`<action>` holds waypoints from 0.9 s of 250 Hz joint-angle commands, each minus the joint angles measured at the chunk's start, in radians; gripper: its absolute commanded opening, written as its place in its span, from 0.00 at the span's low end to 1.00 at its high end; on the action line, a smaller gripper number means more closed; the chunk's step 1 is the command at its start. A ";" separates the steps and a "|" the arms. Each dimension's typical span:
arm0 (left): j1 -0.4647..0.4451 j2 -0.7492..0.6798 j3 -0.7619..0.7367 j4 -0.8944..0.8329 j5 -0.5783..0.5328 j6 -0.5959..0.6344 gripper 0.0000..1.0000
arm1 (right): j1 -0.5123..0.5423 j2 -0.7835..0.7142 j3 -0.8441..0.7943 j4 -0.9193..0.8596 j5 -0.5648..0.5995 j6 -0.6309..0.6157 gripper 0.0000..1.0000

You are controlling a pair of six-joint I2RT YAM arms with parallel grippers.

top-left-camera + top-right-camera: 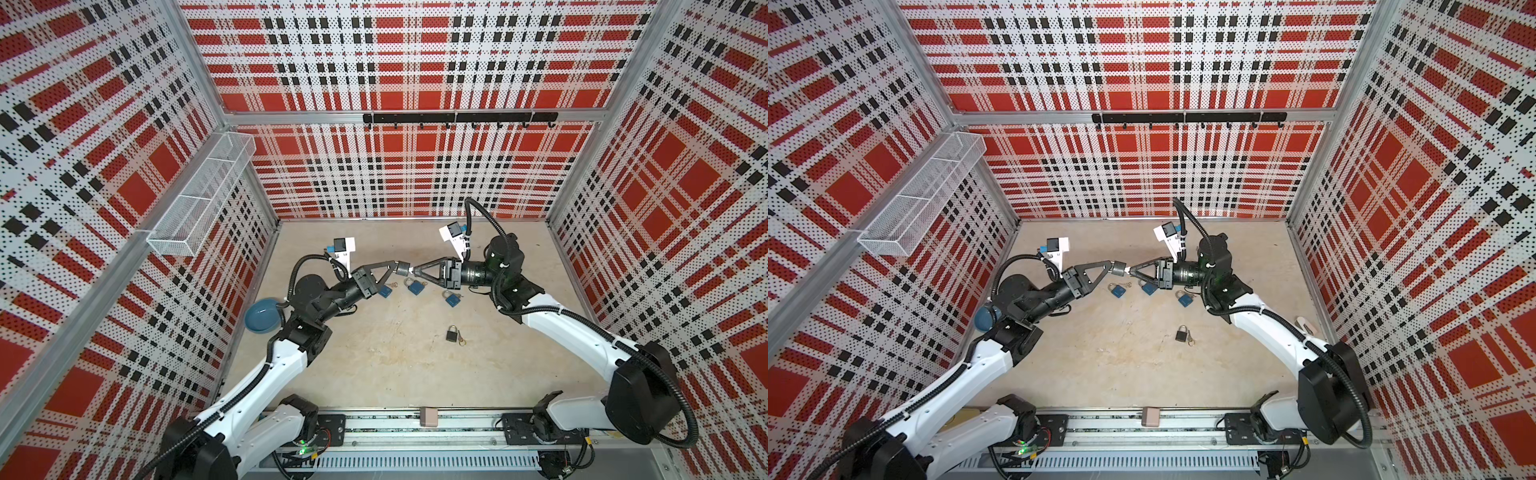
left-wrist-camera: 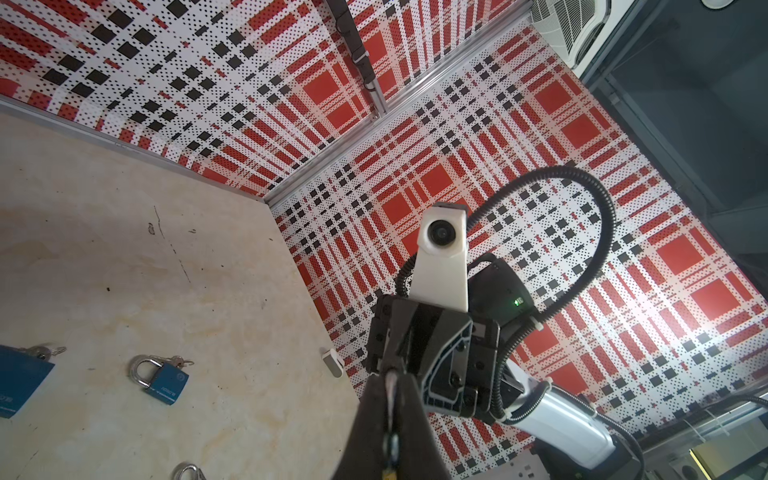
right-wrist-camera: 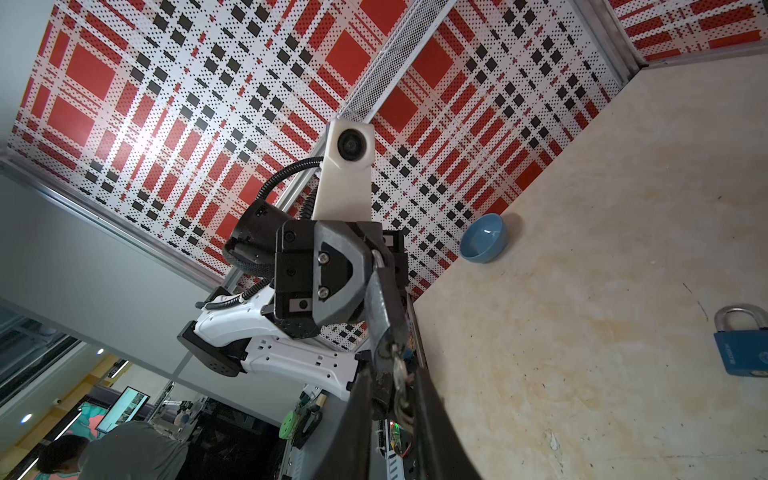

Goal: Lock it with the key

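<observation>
Nearest on the table [image 1: 374,374] lies one dark padlock [image 1: 453,334], the key ring [image 1: 462,341] beside it too small to make out. Farther off, three blue padlocks [image 1: 415,286] lie in a row; in a top view the leftmost is partly covered by the left gripper [image 1: 397,266]. At the left, one blue bowl [image 1: 259,316] is half hidden by that arm. Above the row, the left gripper clamps a fifth, dark padlock [image 1: 402,268]. The right gripper [image 1: 414,270] has its jaws narrow about the key [image 3: 399,374] at the lock's end; whether they pinch it I cannot tell.
</observation>
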 commanded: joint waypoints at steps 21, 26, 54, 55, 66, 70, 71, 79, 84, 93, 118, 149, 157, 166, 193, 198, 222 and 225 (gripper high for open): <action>-0.013 0.016 0.021 0.059 0.012 -0.025 0.00 | 0.003 0.013 0.033 0.077 -0.016 0.017 0.16; -0.012 0.017 0.021 0.059 0.012 -0.026 0.00 | 0.003 0.014 0.032 0.077 -0.016 0.017 0.15; -0.014 0.022 0.021 0.065 0.008 -0.027 0.00 | 0.003 0.018 0.033 0.080 -0.018 0.019 0.06; -0.014 0.022 0.021 0.065 0.009 -0.028 0.00 | 0.003 0.017 0.033 0.080 -0.018 0.019 0.06; -0.014 0.022 0.021 0.068 0.008 -0.028 0.00 | 0.003 0.017 0.032 0.081 -0.016 0.019 0.03; -0.015 0.022 0.021 0.067 0.009 -0.028 0.00 | 0.003 0.016 0.031 0.080 -0.016 0.019 0.01; -0.015 0.022 0.021 0.067 0.009 -0.028 0.00 | 0.003 0.016 0.031 0.080 -0.016 0.019 0.01; -0.015 0.021 0.021 0.068 0.009 -0.028 0.00 | 0.003 0.017 0.031 0.080 -0.015 0.019 0.00; -0.014 0.022 0.021 0.069 0.009 -0.030 0.00 | 0.003 0.016 0.030 0.080 -0.015 0.019 0.00; -0.015 0.020 0.019 0.071 0.007 -0.029 0.00 | 0.002 0.015 0.030 0.080 -0.012 0.019 0.00; -0.006 0.013 0.015 0.074 0.005 -0.032 0.00 | 0.003 0.012 0.025 0.078 -0.007 0.018 0.00; 0.017 0.000 0.008 0.075 0.010 -0.039 0.00 | 0.003 0.004 0.021 0.067 -0.001 0.008 0.00; 0.025 -0.006 0.007 0.075 0.011 -0.041 0.00 | 0.002 0.002 0.020 0.062 0.001 0.006 0.00; 0.034 -0.013 0.005 0.075 0.014 -0.043 0.00 | 0.002 0.000 0.020 0.055 0.000 0.002 0.00; 0.069 -0.031 0.001 0.074 0.027 -0.057 0.00 | -0.001 -0.010 0.019 0.022 0.008 -0.017 0.00; 0.073 -0.034 0.000 0.074 0.029 -0.059 0.00 | -0.001 -0.011 0.019 0.017 0.008 -0.022 0.00; 0.098 -0.049 -0.002 0.074 0.042 -0.071 0.00 | -0.001 -0.017 0.017 0.006 0.008 -0.028 0.00; 0.100 -0.051 -0.002 0.075 0.043 -0.072 0.00 | -0.001 -0.017 0.016 0.006 0.008 -0.028 0.00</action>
